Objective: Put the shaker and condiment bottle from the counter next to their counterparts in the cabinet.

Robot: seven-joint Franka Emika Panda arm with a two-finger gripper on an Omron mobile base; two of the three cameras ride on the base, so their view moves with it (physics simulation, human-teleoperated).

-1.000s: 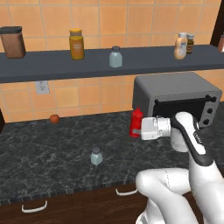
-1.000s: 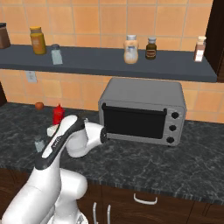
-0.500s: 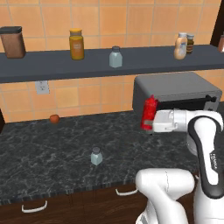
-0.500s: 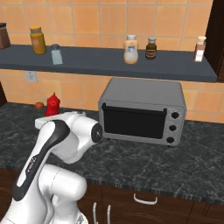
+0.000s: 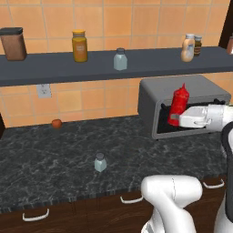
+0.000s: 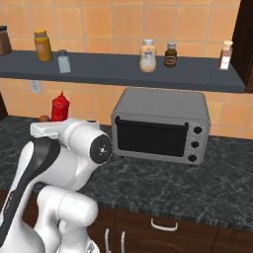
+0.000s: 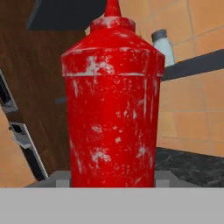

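Note:
The red condiment bottle hangs upright in the air in front of the grey microwave, with my gripper shut on its lower part. Up close in the hand view the condiment bottle stands between the fingers. The small shaker stands alone on the black counter, well left of and below the gripper. On the cabinet shelf above, the counterpart shaker stands mid-shelf and the beige squeeze bottle stands further right, above the gripper.
The microwave sits on the counter under the shelf's right part. An amber jar and a brown canister stand at the shelf's left, a dark bottle beside the beige one. A small orange ball lies by the wall.
The arm has carried the red bottle up off counter level and rightward, to the front of the microwave's upper half. The shaker on the counter has not moved.

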